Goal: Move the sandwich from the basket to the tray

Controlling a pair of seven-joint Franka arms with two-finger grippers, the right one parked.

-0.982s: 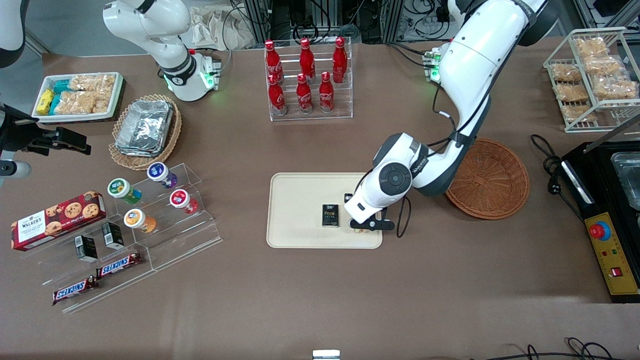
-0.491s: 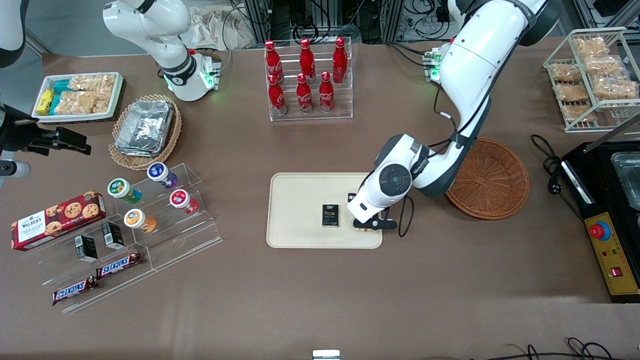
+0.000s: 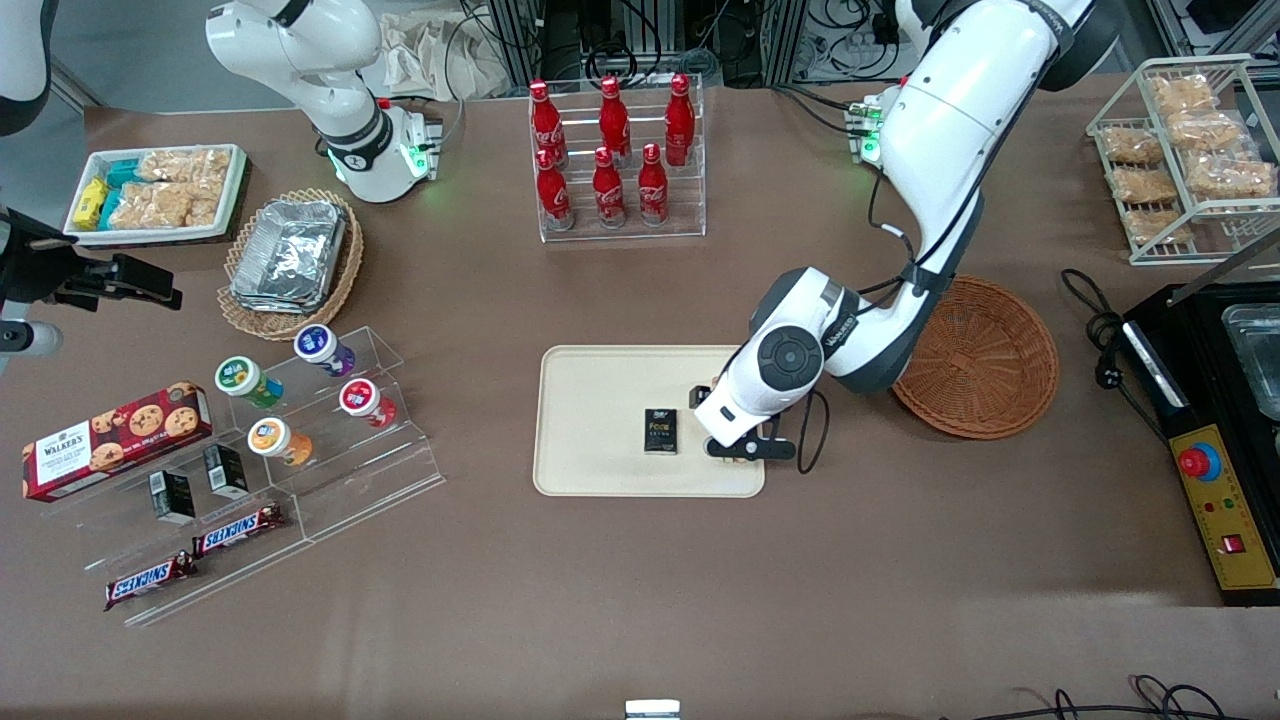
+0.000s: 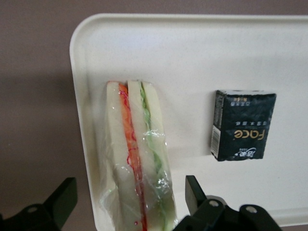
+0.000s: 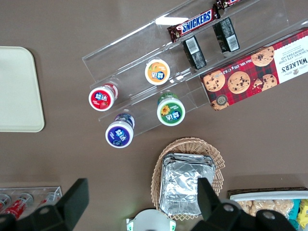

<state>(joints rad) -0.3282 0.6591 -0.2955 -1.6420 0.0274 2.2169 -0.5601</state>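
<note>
The gripper (image 4: 127,204) is hovering with its fingers spread wide, gripping nothing, straddling the sandwich (image 4: 137,173), which is lying directly below it on the tray (image 4: 192,53). Soft, light and slippery in its wrap, it probably suits gentle pinching across the bread faces.

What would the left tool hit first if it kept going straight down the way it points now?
Most likely the sandwich: the open tool hangs directly above it, fingers straddling the wedge lying on the tray. Height above it is unclear.
</note>
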